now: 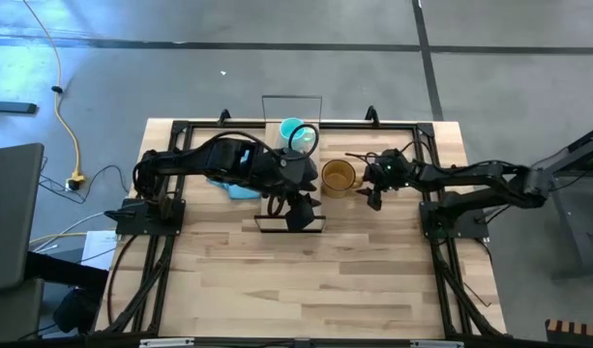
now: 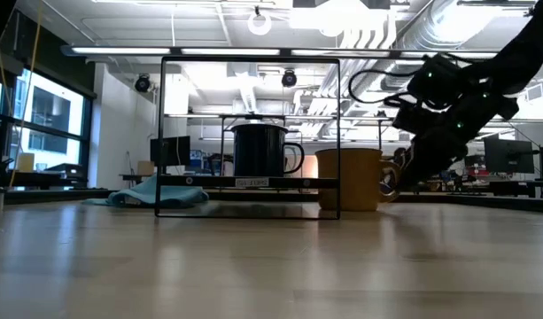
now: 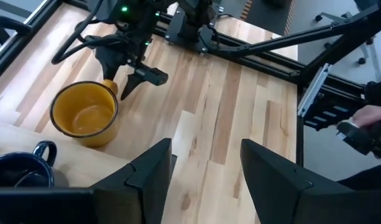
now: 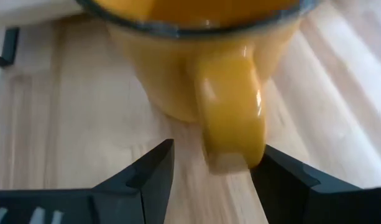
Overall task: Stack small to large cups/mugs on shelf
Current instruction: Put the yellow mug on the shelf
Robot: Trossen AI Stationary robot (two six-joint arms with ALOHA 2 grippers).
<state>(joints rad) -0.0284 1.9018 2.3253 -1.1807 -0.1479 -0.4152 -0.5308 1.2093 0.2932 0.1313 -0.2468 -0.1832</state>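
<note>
Amber mug [image 1: 339, 176] stood on worktop [image 1: 306, 280] just right of shelf [image 1: 290, 220], handle turned toward right gripper [image 4: 210, 163], spread open for handle grasp. Left gripper [image 3: 204, 163] held open over shelf by black mug [image 2: 258, 149].

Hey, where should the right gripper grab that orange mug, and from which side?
By its handle: the amber-orange mug stands upright on the table beside the shelf, handle toward the open right gripper, so come from that side.
</note>
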